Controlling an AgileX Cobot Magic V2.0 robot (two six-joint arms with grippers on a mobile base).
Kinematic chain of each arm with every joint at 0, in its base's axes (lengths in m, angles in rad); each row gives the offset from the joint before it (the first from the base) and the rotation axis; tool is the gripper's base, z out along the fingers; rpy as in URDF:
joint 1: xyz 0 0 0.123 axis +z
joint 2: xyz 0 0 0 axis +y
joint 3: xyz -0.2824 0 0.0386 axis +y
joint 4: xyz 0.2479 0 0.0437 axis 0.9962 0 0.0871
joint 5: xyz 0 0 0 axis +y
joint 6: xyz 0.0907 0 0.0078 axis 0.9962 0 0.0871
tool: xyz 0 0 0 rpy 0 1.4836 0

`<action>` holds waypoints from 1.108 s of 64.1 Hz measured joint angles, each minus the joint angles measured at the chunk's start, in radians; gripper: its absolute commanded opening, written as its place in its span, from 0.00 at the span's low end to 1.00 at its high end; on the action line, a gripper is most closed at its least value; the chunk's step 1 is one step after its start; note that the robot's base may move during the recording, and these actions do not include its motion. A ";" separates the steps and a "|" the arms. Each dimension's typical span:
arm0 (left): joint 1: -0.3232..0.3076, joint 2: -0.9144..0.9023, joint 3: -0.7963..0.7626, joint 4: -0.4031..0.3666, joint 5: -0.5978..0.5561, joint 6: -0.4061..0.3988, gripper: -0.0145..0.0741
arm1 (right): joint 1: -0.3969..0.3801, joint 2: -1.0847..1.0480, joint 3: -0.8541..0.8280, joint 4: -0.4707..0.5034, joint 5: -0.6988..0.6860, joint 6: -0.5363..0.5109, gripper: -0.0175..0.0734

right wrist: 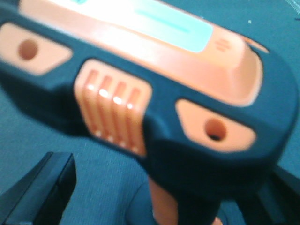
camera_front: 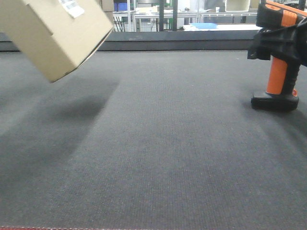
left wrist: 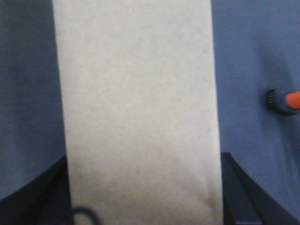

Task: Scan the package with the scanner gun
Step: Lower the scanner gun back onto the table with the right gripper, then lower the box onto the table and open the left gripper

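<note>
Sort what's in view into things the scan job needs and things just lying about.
For the job:
package, lifted and tilted over the mat
white barcode label
scanner gun, foot on the mat

Lying about:
blue tray, far behind
background shelving

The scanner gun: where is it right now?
In the front view the scanner gun stands at the far right, its foot on the dark mat, across from the package raised at upper left.
</note>
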 measured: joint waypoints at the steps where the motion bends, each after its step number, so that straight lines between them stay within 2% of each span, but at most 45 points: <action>1: 0.000 0.000 0.000 0.014 0.000 -0.001 0.04 | -0.001 -0.005 0.000 0.000 0.008 0.000 0.81; 16: 0.000 0.000 0.000 0.167 0.000 -0.007 0.04 | -0.008 -0.081 0.013 0.001 0.145 -0.006 0.81; 34: 0.000 0.000 0.000 0.432 0.000 -0.039 0.04 | -0.008 -0.197 0.013 0.002 0.365 -0.008 0.79; 41: 0.000 0.005 0.000 0.525 0.000 -0.074 0.04 | -0.008 -0.257 0.013 0.002 0.459 -0.008 0.64; 55: 0.000 0.069 0.000 0.554 0.000 -0.089 0.04 | -0.008 -0.426 0.013 -0.020 0.575 -0.008 0.00; 62: 0.000 0.095 0.000 0.554 0.000 -0.089 0.06 | -0.008 -0.510 0.013 -0.041 0.586 -0.008 0.02; 68: 0.000 0.103 0.000 0.554 0.000 -0.091 0.16 | -0.008 -0.573 0.013 -0.063 0.586 -0.008 0.02; 71: 0.000 0.105 0.000 0.554 0.000 -0.091 0.26 | -0.008 -0.599 0.013 -0.077 0.586 -0.010 0.02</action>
